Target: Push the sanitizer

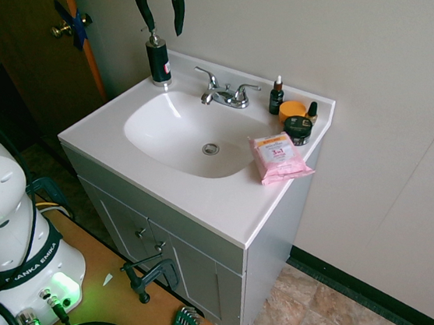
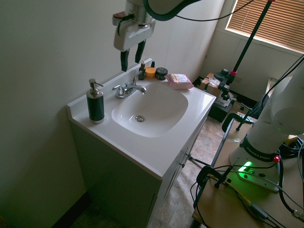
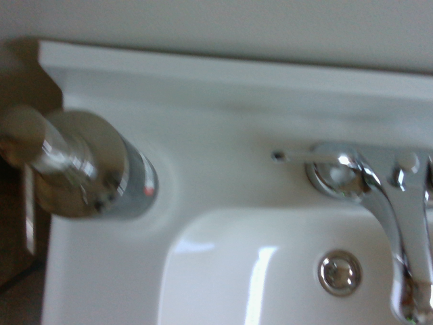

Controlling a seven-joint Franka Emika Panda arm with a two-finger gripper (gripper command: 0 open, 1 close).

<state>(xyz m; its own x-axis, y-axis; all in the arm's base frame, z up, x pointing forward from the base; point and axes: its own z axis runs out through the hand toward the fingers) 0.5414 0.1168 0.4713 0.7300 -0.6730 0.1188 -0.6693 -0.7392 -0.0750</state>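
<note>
Seen in the first exterior view, the white-topped table [image 1: 208,218] holds a basin [image 1: 174,132], over which, toward twelve o'clock, the jaws [image 1: 165,33] hang spread, raised and apart from the sanitizer [image 1: 158,62], which stands upright at the basin's eleven o'clock. From the basin's middle, the pink pack [image 1: 279,158] lies at four o'clock, the chrome faucet [image 1: 229,97] sits between one and two, and the black jar [image 1: 298,128], orange jar [image 1: 292,110] and dark dropper bottle [image 1: 276,99] cluster around three.

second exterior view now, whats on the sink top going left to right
soap pump bottle, faucet, orange jar, black jar, pink wipes pack
</note>
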